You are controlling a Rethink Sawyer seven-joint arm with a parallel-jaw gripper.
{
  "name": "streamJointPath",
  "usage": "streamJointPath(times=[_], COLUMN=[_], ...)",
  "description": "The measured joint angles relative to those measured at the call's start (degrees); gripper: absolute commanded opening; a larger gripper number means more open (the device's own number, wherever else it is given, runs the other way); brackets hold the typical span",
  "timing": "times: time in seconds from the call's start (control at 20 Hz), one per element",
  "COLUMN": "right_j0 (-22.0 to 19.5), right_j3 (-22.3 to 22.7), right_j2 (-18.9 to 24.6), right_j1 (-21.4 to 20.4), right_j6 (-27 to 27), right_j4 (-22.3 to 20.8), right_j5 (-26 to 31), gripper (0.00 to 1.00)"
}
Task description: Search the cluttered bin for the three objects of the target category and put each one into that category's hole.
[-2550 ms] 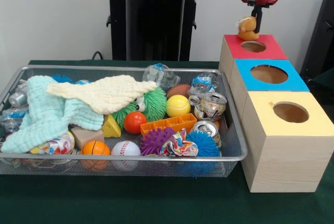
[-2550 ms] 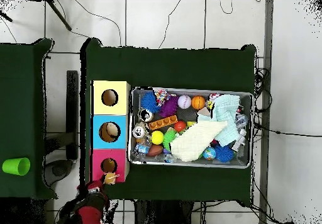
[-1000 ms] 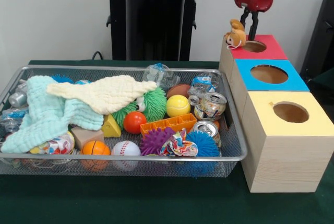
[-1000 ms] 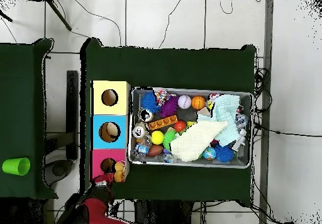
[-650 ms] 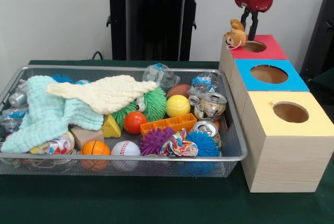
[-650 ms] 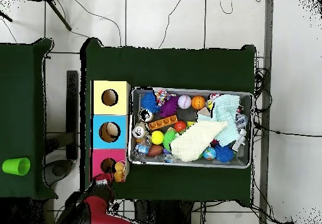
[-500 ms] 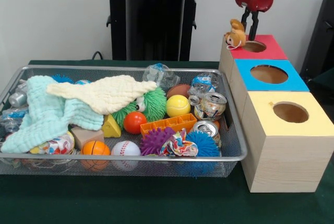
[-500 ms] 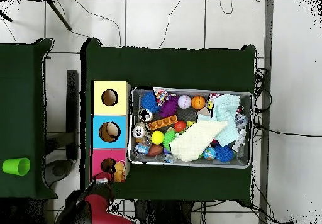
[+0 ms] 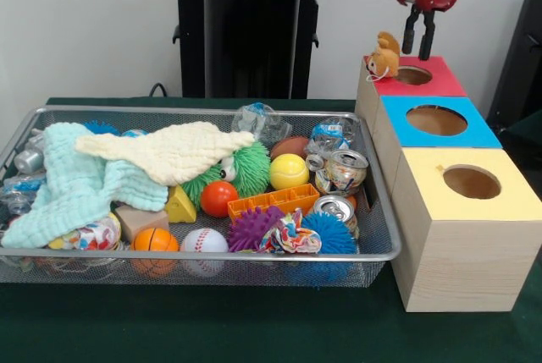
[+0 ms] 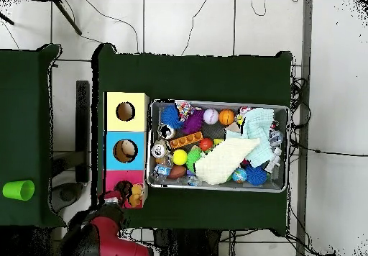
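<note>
A small tan plush toy (image 9: 385, 57) sits on the left rim of the red-topped box (image 9: 440, 84), beside its hole (image 9: 414, 75) and leaning over the edge. My gripper (image 9: 417, 53) hangs open just above that hole, to the right of the plush and apart from it, with nothing between its fingers. From overhead the plush (image 10: 136, 194) lies at the red box's (image 10: 115, 181) bin-side edge, and the red arm (image 10: 108, 235) reaches in from below. The mesh bin (image 9: 203, 110) holds balls, spiky toys, cans and cloths.
A blue-topped box (image 9: 474, 134) and a yellow-topped box (image 9: 508, 202) line up in front of the red one. Something pale lies inside the blue hole (image 10: 126, 150). A mint cloth (image 9: 76, 185) and a yellow cloth (image 9: 169, 151) cover the bin's left part. A green cup (image 10: 18, 190) stands apart.
The gripper let go of the plush, which dropped onto the red box's edge and has stayed there. The open gripper has since shifted right, over the hole.
</note>
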Motion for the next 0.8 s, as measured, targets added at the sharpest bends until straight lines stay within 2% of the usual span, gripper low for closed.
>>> streamJointPath(times=[0.25, 0.4, 0.7, 0.8], right_j0=[4.99, 6.28, 6.85, 4.78], right_j3=[-3.3, -4.8, -6.83, -6.6], right_j2=[-4.05, -5.22, -6.14, -5.0], right_j1=[-1.51, -2.16, -2.82, -3.92], right_j6=[0.0, 0.0, 0.0, 0.0], right_j4=[-0.06, -0.06, -0.08, -0.08], right_j5=[7.42, 10.34, 11.71, 11.67], gripper=[1.0, 1.0, 1.0, 1.0])
